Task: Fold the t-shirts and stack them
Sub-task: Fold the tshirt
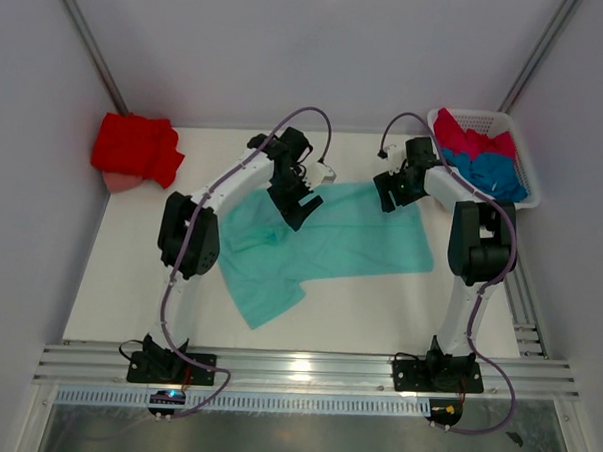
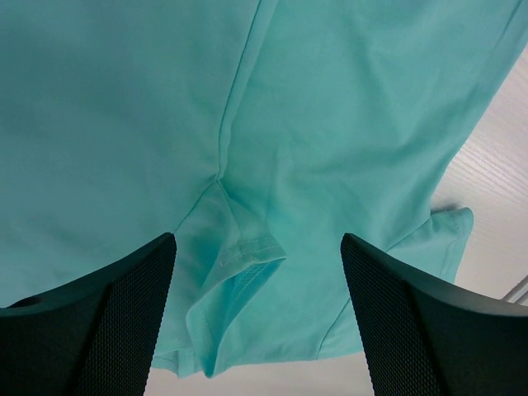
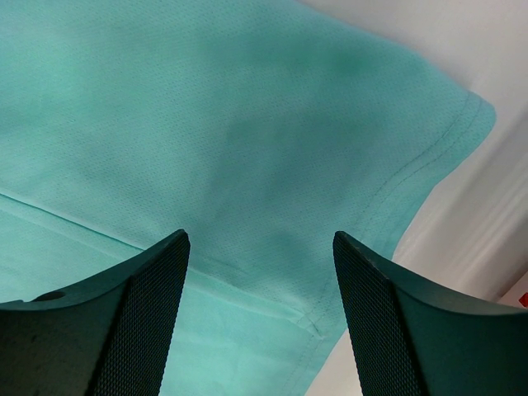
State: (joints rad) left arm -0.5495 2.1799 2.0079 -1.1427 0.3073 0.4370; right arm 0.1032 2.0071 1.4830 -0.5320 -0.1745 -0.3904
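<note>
Step in hand (judged): folding the mint-teal t-shirt (image 1: 351, 238); the far side is already folded in.

- The mint-teal t-shirt lies mostly flat at the centre of the table (image 1: 378, 314). One end trails toward 7 o'clock.
- The red t-shirt (image 1: 135, 147) sits bunched at 10 o'clock, well apart from the arms. A strip of pink shows under it, but what that is cannot be told.
- The white basket (image 1: 529, 174) is at 2 o'clock and holds a crimson-pink t-shirt (image 1: 463, 138) and a blue t-shirt (image 1: 499, 175).
- The left gripper (image 2: 257, 247) is spread and holds nothing. It hangs over the shirt's 11 o'clock part. The left wrist view shows a seam and a creased sleeve hem between the fingers.
- The right gripper (image 3: 260, 239) is also spread and holds nothing. It hangs over the shirt's 1 o'clock corner. The right wrist view shows a stitched hem corner with bare table past it.
- The left gripper's fingertips are clear of the cloth; whether the right gripper's touch it cannot be told.

Next move (judged): each gripper lowers onto its own part of the near edge and pinches it. Both then carry the edge toward 12 o'clock together, so the fold lands straight.

Caution: the rucked sleeve under the left gripper could get caught into the pinch and skew the fold.
</note>
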